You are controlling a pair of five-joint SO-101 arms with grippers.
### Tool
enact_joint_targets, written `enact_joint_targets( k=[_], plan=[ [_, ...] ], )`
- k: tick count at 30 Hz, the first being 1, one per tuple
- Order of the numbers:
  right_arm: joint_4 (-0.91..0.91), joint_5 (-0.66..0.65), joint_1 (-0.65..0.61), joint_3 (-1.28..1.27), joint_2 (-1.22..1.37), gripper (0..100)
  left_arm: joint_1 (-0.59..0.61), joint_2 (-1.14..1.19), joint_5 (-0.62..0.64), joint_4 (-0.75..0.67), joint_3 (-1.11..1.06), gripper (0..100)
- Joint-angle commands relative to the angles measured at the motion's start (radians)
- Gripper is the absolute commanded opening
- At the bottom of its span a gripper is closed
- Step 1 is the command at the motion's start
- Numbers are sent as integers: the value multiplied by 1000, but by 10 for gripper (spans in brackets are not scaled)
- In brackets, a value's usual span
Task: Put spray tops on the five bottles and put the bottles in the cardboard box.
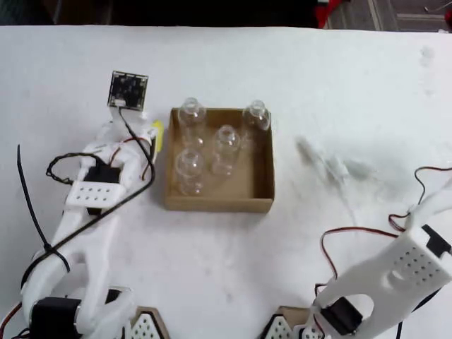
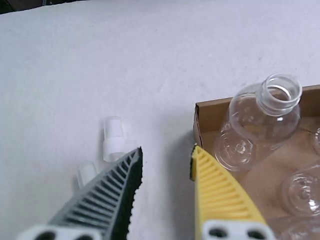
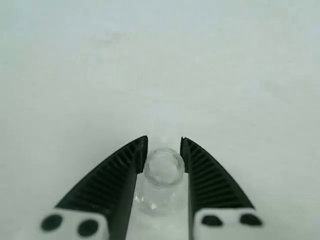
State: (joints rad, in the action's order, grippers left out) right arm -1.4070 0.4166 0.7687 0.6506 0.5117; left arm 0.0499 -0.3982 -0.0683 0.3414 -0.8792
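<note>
Four clear, topless bottles (image 1: 189, 171) stand in the cardboard box (image 1: 263, 176) at mid-table. Just left of the box's left wall my left gripper (image 1: 152, 134) is open above bare table, with its yellow finger (image 2: 220, 195) nearest the box corner (image 2: 200, 112). A white spray top (image 2: 113, 139) lies beside its grey finger (image 2: 107, 195). A fifth clear bottle (image 3: 161, 176), open-mouthed, stands between the black fingers of my right gripper (image 3: 164, 140), which is shut on its neck. More white spray tops (image 1: 330, 168) lie on the table right of the box.
The white table (image 1: 296, 70) is bare behind the box. Red and black cables (image 1: 353, 233) loop across it near the right arm (image 1: 395, 272). A black cable (image 1: 67, 161) coils beside the left arm. One bottle (image 2: 260, 117) stands in the box corner close to the yellow finger.
</note>
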Motion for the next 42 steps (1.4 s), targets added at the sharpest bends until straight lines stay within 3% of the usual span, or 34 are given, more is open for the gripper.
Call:
enact_joint_targets(
  k=[1, 22, 31, 34, 37, 42],
  plan=[
    [-15, -12, -19, 34, -116, 63, -12, -8, -11, -17, 3, 154],
    [-65, -49, -39, 49, -208, 88, -15, -10, -11, -17, 3, 154],
    [-85, -344, -199, 58, -166, 125, -13, -10, -11, -17, 3, 154],
    [-68, -537, -312, 58, -160, 126, -13, -10, -11, -17, 3, 154],
    [-173, -770, -418, 57, -162, 126, -12, -10, -11, -17, 3, 154],
    [-295, -1092, -489, 57, -160, 126, -15, -10, -11, -17, 8, 154]
  ],
)
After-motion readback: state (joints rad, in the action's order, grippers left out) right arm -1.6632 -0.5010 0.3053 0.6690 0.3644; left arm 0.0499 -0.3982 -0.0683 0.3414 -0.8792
